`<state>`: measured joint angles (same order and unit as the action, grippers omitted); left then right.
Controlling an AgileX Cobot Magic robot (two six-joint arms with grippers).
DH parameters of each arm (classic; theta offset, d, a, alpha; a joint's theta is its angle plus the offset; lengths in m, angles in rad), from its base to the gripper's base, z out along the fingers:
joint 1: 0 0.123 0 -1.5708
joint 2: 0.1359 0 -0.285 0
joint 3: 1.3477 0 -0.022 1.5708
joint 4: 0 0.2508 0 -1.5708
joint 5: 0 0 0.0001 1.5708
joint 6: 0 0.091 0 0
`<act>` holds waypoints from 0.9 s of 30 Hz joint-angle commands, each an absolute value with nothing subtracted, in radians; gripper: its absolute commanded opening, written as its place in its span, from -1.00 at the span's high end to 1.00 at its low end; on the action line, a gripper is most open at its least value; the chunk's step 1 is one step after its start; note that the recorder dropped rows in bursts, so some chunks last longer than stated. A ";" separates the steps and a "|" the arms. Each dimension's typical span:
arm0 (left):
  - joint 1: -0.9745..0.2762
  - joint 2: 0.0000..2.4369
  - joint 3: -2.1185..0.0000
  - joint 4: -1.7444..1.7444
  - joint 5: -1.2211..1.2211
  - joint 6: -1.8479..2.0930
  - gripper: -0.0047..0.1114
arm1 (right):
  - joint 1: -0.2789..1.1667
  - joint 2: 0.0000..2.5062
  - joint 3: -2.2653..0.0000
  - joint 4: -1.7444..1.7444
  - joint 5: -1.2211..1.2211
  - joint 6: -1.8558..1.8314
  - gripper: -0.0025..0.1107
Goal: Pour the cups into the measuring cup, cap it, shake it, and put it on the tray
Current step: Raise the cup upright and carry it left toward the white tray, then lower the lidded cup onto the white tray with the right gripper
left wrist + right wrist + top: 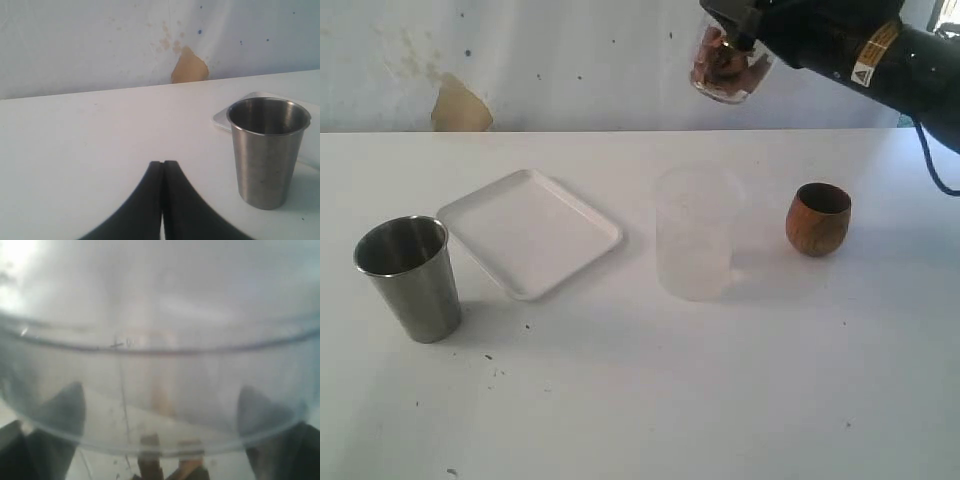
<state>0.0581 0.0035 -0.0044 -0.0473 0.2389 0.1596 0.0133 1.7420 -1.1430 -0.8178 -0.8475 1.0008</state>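
High at the back right, my right gripper (738,38) is shut on the clear measuring cup (725,68), which is tilted and holds brown pieces. In the right wrist view the measuring cup (160,365) fills the picture, with dark fingers (62,407) showing through its walls on both sides. The steel tumbler (412,277) stands upright at the front left, and the wooden cup (817,218) stands at the right. The white tray (530,232) lies between them. My left gripper (163,163) is shut on nothing, close beside the steel tumbler (267,150); the exterior view does not show it.
A frosted, milky cup (695,235) stands mid-table, below the raised measuring cup. A white wall with a tan patch (460,105) runs behind the table. A corner of the tray (222,119) shows behind the tumbler.
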 commanded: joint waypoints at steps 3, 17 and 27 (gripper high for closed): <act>0.056 0.000 0.000 -0.047 0.233 0.158 0.92 | 0.152 1.781 -1.155 -0.811 -0.918 0.953 0.96; 0.056 0.000 0.000 -0.047 0.233 0.158 0.92 | 0.422 1.987 -1.292 -0.809 -0.803 0.806 0.96; 0.056 0.000 0.000 -0.047 0.233 0.158 0.92 | 0.496 2.089 -1.338 -0.806 -0.743 0.757 0.96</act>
